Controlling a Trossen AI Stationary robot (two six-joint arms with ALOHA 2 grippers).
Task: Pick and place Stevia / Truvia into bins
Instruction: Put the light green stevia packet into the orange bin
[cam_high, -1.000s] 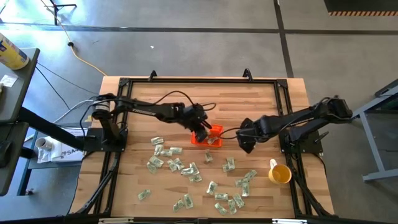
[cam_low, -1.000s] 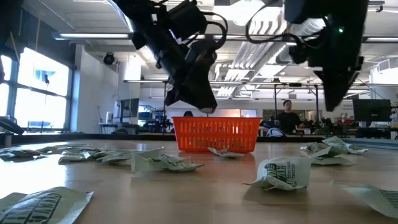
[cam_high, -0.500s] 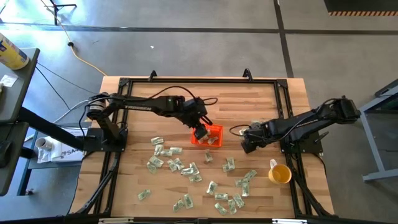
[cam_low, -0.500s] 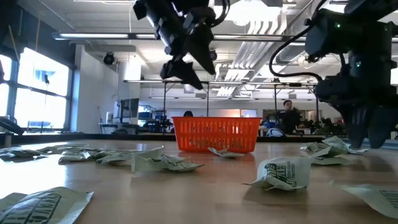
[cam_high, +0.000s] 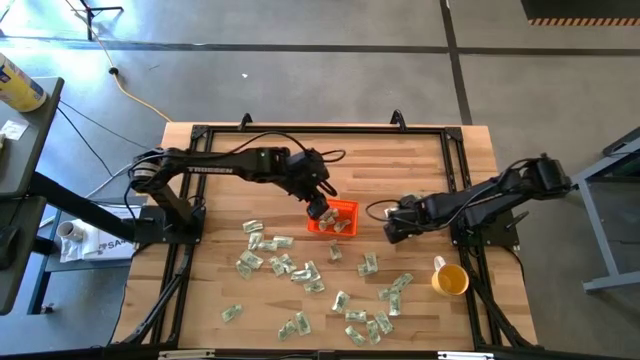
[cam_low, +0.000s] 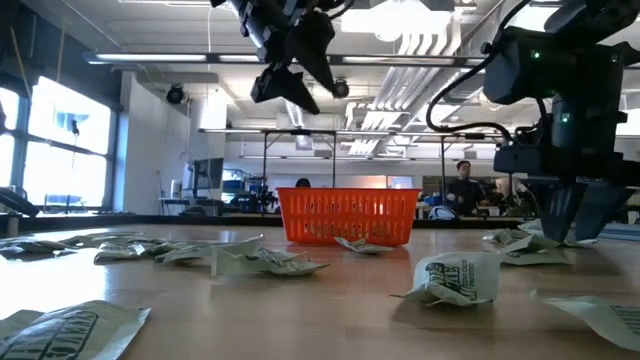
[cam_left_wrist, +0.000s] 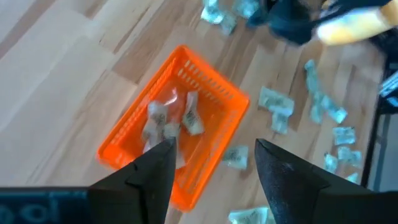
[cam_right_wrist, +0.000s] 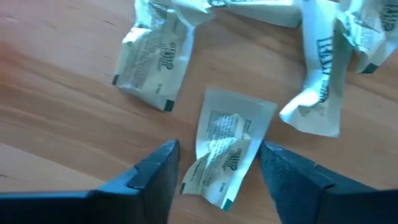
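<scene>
I am hovering my left hand (cam_high: 319, 210) above the orange basket (cam_high: 340, 218), which sits a little beyond the middle of the counter (cam_high: 220, 150). Its fingers (cam_left_wrist: 152, 171) are standing apart with nothing between them, and a few packets (cam_left_wrist: 189, 118) are lying inside the basket below it.

My right hand (cam_high: 392, 231) is hanging low over the counter, to the right of the basket. Its fingers (cam_right_wrist: 155, 168) are spread and are bracketing one pale green and white packet (cam_right_wrist: 227, 146) lying flat on the wood. Two other packets lie just beside it, one (cam_right_wrist: 152, 56) flat and one (cam_right_wrist: 320, 81) crumpled and partly raised.

To do this pick well, I judge I should be lowering the right hand straight down so the fingers land on bare wood at either side of the middle packet, clear of its neighbours. The packet is thin and limp, so I should be pinching it across its width. A glancing contact could slide it away.

Many more packets (cam_high: 300, 270) are lying scattered across the near half of the counter, and a yellow cup (cam_high: 450, 280) stands at the near right.
</scene>
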